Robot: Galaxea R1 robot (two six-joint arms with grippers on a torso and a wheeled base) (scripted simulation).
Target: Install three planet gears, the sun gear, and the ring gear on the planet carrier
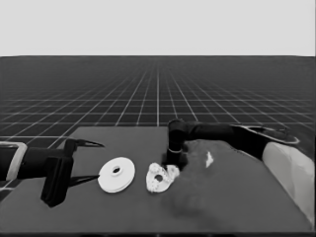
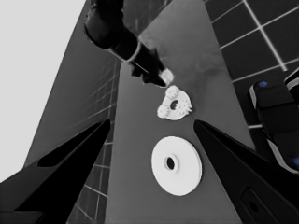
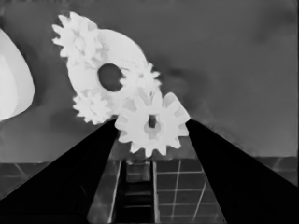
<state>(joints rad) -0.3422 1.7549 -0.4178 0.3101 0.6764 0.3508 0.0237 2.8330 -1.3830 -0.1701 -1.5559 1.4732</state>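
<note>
R gripper [image 1: 174,157] is at work near the table's [image 1: 123,217] middle, a bit toward the far edge, fingers pointing down just beside the smaller round part [image 1: 159,178]. Its wrist cam shows a gear [image 3: 152,123] clamped between the two fingers [image 3: 84,172], teeth touching both, fingers only as far apart as the gear is wide. That gear hangs at the rim of the smaller round part [image 3: 105,60], w/ three other gears [image 3: 77,39] sitting on that part around its centre hole; whether the held gear touches them, can't tell. From L wrist cam the same cluster shows as the smaller round part [image 2: 175,106] w/ gears on top and the R gripper [image 2: 161,79] right at its far side. Larger round part [image 1: 116,174] lies flat on the table just beside the smaller one, toward the table's left end, apart from it, nothing on it. Thin white piece [image 1: 209,159] sits toward the table's right end, near the R arm. L gripper [image 1: 89,162] is parked over the table's left end, fingers wide apart, holding nothing; larger round part [image 2: 176,165] lies beyond its tips.
</note>
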